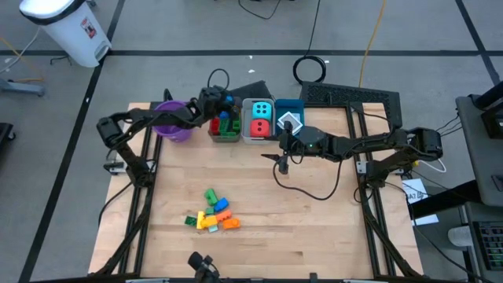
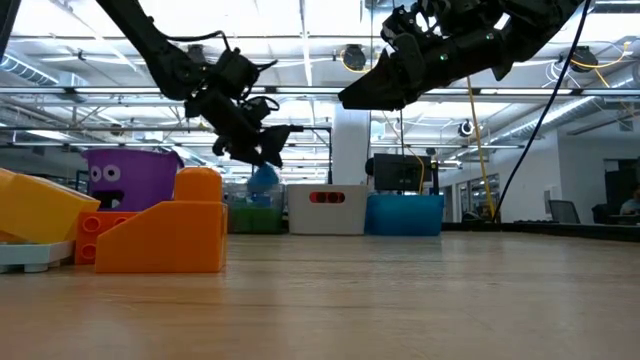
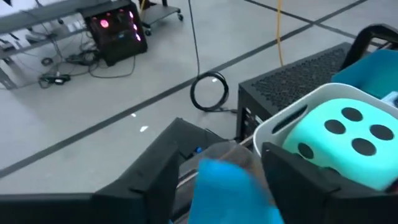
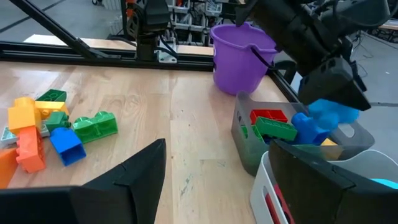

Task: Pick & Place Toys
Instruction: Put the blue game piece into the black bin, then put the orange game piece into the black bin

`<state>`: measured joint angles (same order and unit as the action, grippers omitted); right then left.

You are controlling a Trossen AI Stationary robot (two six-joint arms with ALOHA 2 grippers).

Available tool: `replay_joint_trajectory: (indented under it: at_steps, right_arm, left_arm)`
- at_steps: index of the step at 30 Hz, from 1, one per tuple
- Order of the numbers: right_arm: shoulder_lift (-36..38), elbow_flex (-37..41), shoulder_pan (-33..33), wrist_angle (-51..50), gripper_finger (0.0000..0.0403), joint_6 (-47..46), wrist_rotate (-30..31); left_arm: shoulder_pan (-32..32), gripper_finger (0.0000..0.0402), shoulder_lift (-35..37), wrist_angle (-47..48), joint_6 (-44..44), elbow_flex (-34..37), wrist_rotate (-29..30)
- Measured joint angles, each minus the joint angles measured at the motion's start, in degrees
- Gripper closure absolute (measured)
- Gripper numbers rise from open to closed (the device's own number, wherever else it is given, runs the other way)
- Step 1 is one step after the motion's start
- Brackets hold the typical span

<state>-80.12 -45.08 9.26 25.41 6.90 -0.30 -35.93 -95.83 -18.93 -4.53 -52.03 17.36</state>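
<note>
Right wrist view shows the left gripper (image 4: pixel 333 102) over the grey bin (image 4: pixel 249 146), jaws parting, a blue brick (image 4: pixel 333 113) just below them. Placing looks underway; next likely needs another brick from the pile (image 1: pixel 212 214). The right gripper (image 1: pixel 282 163) waits, jaws wide, empty.

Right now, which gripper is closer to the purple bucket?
Left. The left gripper hangs over the grey bin, right beside the purple bucket; the right gripper is beyond the white bin, farther off.

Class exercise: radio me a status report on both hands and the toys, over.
Left hand above grey bin, blue brick between its fingers. Right hand open, hanging mid-table. Loose bricks wait near the front edge. Nothing in the way.
</note>
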Motion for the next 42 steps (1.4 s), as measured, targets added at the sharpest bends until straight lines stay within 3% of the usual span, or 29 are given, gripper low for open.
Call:
replay_joint_trajectory:
  at_steps: [4,9,17,22,26,35,42]
  right_arm:
    - [0.00,0.00,0.01,-0.40,0.0147,0.00,0.00]
    - [0.00,-0.01,0.00,-0.64,0.0147,0.00,0.00]
    - [0.00,-0.01,-0.01,-1.80,0.0147,-0.16,0.06]
    - [0.00,0.00,0.00,-1.75,0.0147,-0.21,0.09]
    - [0.00,0.00,0.00,-1.72,0.0147,-1.60,0.11]
    - [0.00,0.00,0.00,-1.70,0.0147,-1.70,0.15]
    - [0.00,0.00,-0.01,-1.69,0.0147,-1.68,0.15]
  left_arm:
    - [0.42,0.0109,1.10,0.71,0.84,-0.02,0.84]
    - [1.90,0.0059,5.47,4.32,-0.95,-0.04,-2.51]
    - [9.26,0.0036,17.89,28.33,-12.56,-0.04,-12.18]
    - [19.02,0.0035,19.73,40.02,-19.18,-0.05,-13.35]
    - [28.93,0.0035,19.34,43.21,-21.25,-0.07,-12.64]
    - [49.09,0.0034,18.95,46.32,-25.53,-0.04,-10.22]
    - [60.28,0.0034,14.32,40.20,-26.99,-0.08,-4.98]
